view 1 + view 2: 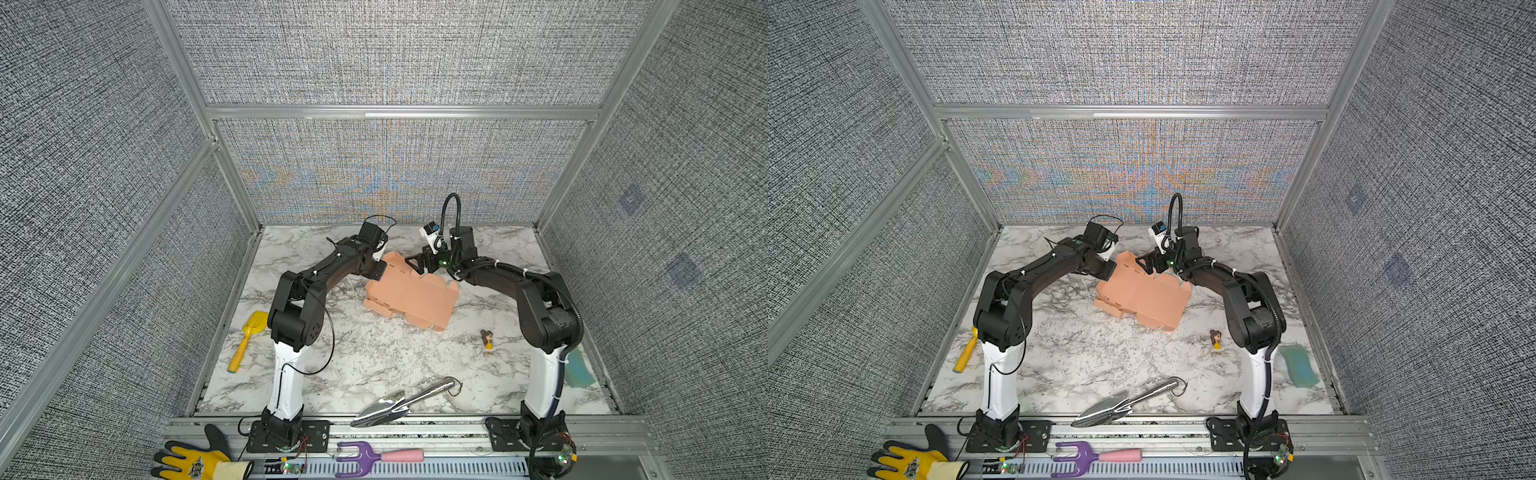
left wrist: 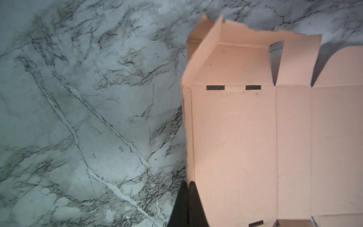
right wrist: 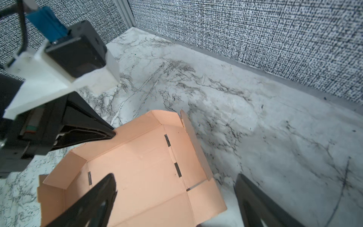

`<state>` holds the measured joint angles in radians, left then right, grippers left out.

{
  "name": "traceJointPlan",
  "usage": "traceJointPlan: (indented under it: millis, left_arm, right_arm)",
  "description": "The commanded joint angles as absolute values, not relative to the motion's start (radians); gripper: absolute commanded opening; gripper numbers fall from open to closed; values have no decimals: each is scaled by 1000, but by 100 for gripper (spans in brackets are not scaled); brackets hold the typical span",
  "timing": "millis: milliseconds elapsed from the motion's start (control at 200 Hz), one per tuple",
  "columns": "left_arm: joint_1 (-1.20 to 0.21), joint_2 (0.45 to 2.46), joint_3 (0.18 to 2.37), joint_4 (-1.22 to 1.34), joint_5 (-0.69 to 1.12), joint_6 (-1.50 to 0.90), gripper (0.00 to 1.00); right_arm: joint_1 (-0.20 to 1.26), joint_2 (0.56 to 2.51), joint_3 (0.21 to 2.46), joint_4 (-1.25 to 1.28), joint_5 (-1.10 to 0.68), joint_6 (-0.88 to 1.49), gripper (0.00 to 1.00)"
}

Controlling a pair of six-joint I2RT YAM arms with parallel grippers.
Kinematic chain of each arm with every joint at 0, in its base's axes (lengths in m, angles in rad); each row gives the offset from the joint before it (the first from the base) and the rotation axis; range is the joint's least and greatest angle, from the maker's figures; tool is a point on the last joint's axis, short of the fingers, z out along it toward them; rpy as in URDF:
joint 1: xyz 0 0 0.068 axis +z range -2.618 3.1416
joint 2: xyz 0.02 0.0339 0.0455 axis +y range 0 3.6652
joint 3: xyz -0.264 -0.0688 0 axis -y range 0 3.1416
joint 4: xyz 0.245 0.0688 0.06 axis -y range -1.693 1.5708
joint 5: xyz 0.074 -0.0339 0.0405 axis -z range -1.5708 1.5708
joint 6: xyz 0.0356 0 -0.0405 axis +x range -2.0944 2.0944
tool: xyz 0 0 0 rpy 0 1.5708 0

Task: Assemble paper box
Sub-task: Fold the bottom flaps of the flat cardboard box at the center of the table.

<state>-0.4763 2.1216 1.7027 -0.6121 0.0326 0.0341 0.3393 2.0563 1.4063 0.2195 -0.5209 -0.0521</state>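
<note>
Left wrist view gives you the clearest read on the grip: the left end effector (image 2: 188, 186) is fully closed, its two black fingers pinching the raised side wall of the paper box (image 2: 255, 137) near the middle of that wall. In both top views the box lies on the marble worktop (image 1: 374, 365) just past its middle toward 12 o'clock. It is only half formed, with the base flat, the wall at its 10 o'clock side folded up, and the remaining panels and scalloped flaps spread low toward 4 o'clock.

That pinch looks like an anchor. Light cardboard slides and springs back, so holding the wall likely fixes the sheet while the other arm works.

Your right end effector (image 3: 174, 176) hangs over the box's 12 o'clock edge with its jaws wide apart and nothing in them. One finger is over the base, the other outside the slotted end flap, which leans between them. This placement suggests it is set to fold that flap upright. I cannot tell whether either finger touches the cardboard.
</note>
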Motion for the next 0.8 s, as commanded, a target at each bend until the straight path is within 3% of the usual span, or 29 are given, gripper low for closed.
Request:
traceJointPlan:
  millis: [0,405,795]
  left_arm:
    - [-479,2104,1691,-601,44,82,0]
    - [-477,2104,1753,-635,64,192,0]
    - [-479,2103,1799,-682,255,286,0]
  right_arm:
    - [340,2071,1444,156,-565,-79,93]
    - [289,1920,1320,-20,-529,-120,92]
    - [228,1762,1195,0,-502,-110,92]
